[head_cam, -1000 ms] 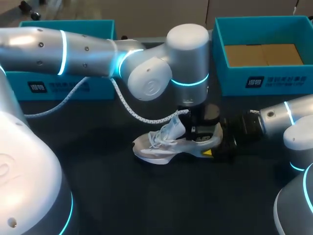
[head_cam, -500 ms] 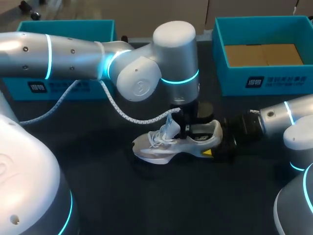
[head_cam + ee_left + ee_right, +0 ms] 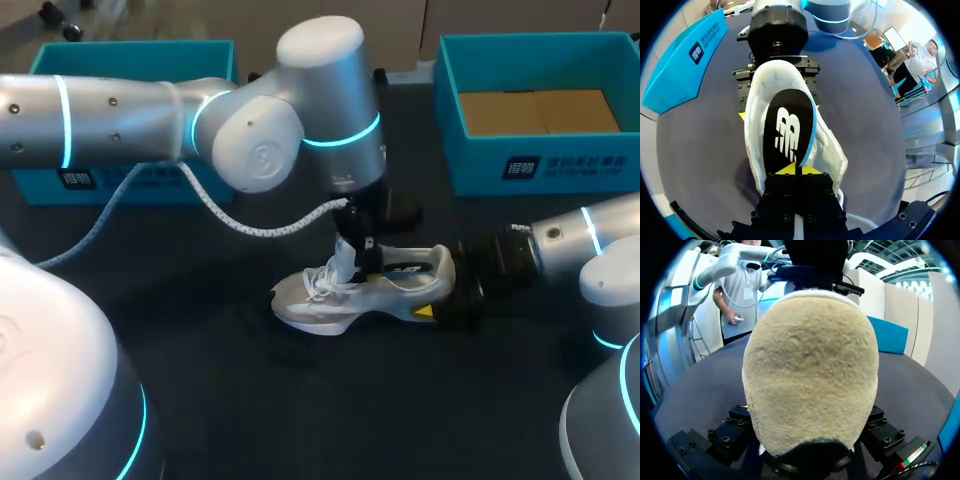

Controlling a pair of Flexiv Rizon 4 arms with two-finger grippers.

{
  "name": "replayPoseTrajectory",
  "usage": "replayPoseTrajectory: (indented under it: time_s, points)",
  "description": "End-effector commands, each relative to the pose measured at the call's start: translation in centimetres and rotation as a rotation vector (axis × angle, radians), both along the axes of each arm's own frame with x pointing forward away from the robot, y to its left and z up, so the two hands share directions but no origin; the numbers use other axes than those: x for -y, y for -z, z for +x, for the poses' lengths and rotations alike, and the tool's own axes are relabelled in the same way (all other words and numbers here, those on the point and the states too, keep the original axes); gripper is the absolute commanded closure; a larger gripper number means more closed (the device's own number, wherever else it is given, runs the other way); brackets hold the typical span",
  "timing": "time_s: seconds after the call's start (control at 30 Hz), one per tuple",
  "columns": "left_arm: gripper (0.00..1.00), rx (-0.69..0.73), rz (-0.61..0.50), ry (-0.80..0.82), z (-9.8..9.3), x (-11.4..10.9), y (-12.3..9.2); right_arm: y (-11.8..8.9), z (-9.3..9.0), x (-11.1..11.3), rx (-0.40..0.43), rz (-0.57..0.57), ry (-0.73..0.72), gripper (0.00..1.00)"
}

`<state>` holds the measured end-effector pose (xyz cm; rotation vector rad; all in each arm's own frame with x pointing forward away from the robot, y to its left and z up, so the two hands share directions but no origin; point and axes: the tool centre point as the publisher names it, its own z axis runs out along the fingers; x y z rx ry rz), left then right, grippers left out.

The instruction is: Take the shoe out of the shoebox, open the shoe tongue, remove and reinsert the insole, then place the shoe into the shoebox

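**While the heel is held fast, the left arm moves toward the tongue**

As the left gripper [image 3: 355, 255] slides off the heel opening toward the laces, a small shift left and up over this last second, the shoe [image 3: 340, 300] hasn't budged on the dark table [image 3: 200, 390]. It sits on its sole mid-table, toe left and heel right, well apart from the teal shoebox [image 3: 540, 165] at the far right.

The right gripper [image 3: 440, 298] comes in from the right with its fingers clamped on either side of the heel. From its own wrist camera the heel fills nearly everything, with the finger blocks flanking it below.

Over to the left wrist camera. The black insole [image 3: 787, 132] lies along the inside of the shoe, one edge lifted to show blue. Its front end narrows to a thin line running down between the left fingers, which stand almost together. That reads as a pinch on the insole's front end, though the contact is hard to make out.

What does it mean? I judge we're in the insole step: the shoe is out of the box, and the left gripper has travelled along the opening with the insole in its grip. Coming out or going back in — these views don't settle it. Boxing the shoe is not yet done.
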<state>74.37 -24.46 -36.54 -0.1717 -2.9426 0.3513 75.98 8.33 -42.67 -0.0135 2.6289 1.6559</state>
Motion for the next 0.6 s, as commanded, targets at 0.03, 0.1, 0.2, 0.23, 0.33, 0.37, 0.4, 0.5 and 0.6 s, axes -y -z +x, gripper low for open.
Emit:
replayPoseTrajectory:
  time_s: [0.03, 0.1, 0.2, 0.23, 0.33, 0.37, 0.4, 0.5, 0.6]
  points:
    - [1.0, 0.01, -0.011, -0.009, -0.1, -1.1, -0.7, 0.2, 0.0, -0.1, 0.0, -0.004, 0.002, 1.0]
    - [1.0, 0.011, -0.026, -0.011, -0.1, -1.2, -1.0, 0.2, 0.0, -0.1, 0.0, -0.004, 0.002, 1.0]
    - [1.0, 0.008, -0.052, -0.014, 0.0, -1.2, -1.8, 0.2, 0.0, -0.1, 0.0, -0.004, 0.002, 1.0]
    - [1.0, 0.009, -0.065, -0.018, 0.0, -1.1, -2.0, 0.2, 0.0, -0.1, 0.0, -0.004, 0.002, 1.0]
    - [1.0, 0.01, -0.082, -0.029, 0.0, -0.9, -2.7, 0.2, 0.0, -0.1, 0.0, -0.004, 0.002, 1.0]
    - [1.0, 0.005, -0.089, -0.034, 0.0, -0.8, -2.9, 0.2, 0.0, -0.1, 0.0, -0.004, 0.002, 1.0]
    - [1.0, 0.008, -0.094, -0.044, 0.0, -0.6, -3.1, 0.2, 0.0, -0.1, 0.0, -0.004, 0.002, 1.0]
    - [1.0, 0.008, -0.117, -0.049, -0.1, -0.2, -3.7, 0.2, 0.0, -0.1, 0.0, -0.004, 0.002, 1.0]
    - [1.0, 0.002, -0.137, -0.051, -0.2, 0.1, -4.3, 0.2, 0.0, -0.1, 0.0, -0.004, 0.002, 1.0]
